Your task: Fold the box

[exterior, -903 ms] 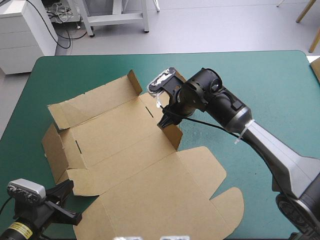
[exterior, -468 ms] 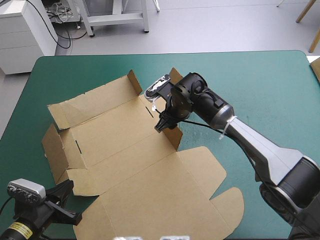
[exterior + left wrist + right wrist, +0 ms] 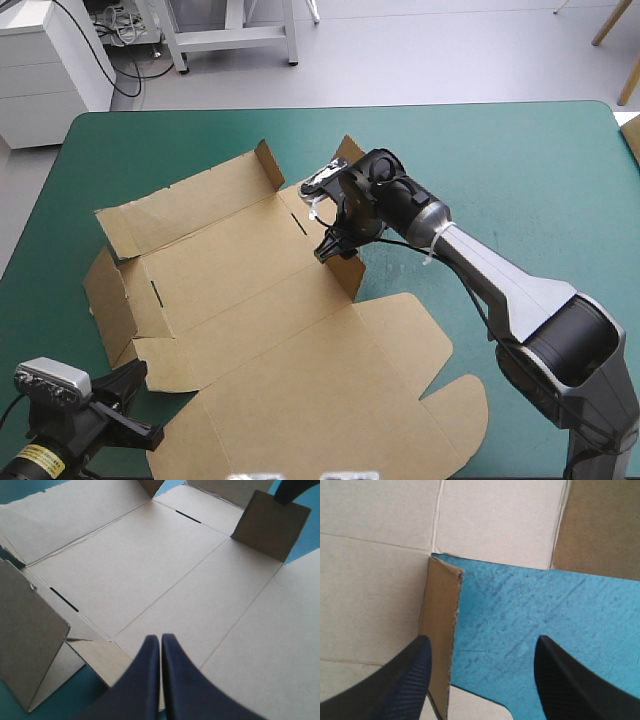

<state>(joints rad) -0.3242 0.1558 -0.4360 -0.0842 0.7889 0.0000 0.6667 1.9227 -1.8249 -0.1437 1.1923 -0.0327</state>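
Your brown cut-board box lies opened out on the teal-green table cover, left of the middle. Its rounded lid panel lies flat toward the near edge. The base panels lie flat too, with 2 narrow dark slots cut in them, 1 toward the left and 1 toward the far right.

4 flaps stand up from the sheet: a short brown side flap on the right, a left-side flap, a small far flap, and another at the far right.

Your right gripper reaches in from the right and hangs over the short brown side flap with its black fingers spread wide. They straddle the flap's upper edge: 1 finger is on the flap's inner side, over the base panel, and the other is out over bare cover to the right. You cannot tell whether the inner finger touches the board.

Your left gripper is at the near left corner of the table, its 2 fingers pressed together into 1 point. It aims across the box's near-left edge and holds nothing.
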